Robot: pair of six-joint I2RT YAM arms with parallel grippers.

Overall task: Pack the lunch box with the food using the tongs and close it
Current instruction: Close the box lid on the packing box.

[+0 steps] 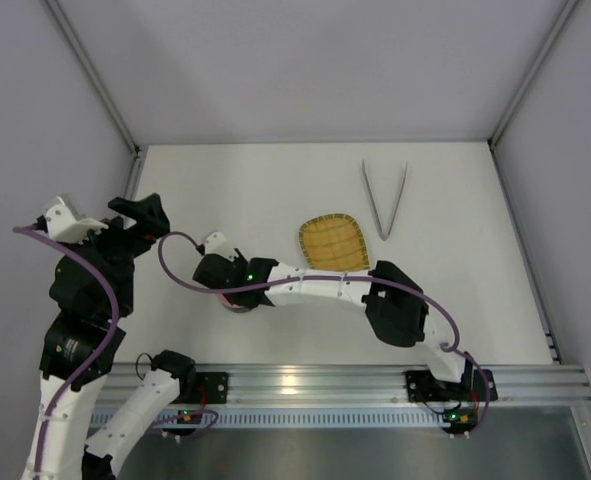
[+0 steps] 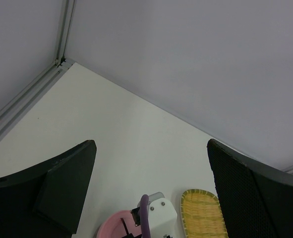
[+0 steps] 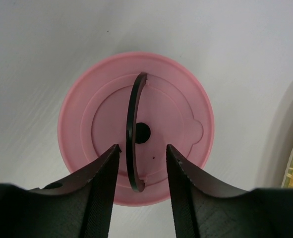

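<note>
The pink lid (image 3: 87, 124) lies flat on the white surface (image 3: 37, 49) beside the yellow tray (image 1: 333, 243). The lunch box is probably under it, but hidden. The lid is light, stiff, smooth plastic, and its thin black handle (image 3: 130, 124) is the only grip. The right hand (image 3: 143, 147) straddles that bar, spread, touching nothing. The left hand (image 2: 150, 144) hangs spread and empty.

2 white-and-black arms (image 1: 315, 286), purple cables (image 1: 161, 262)
</note>
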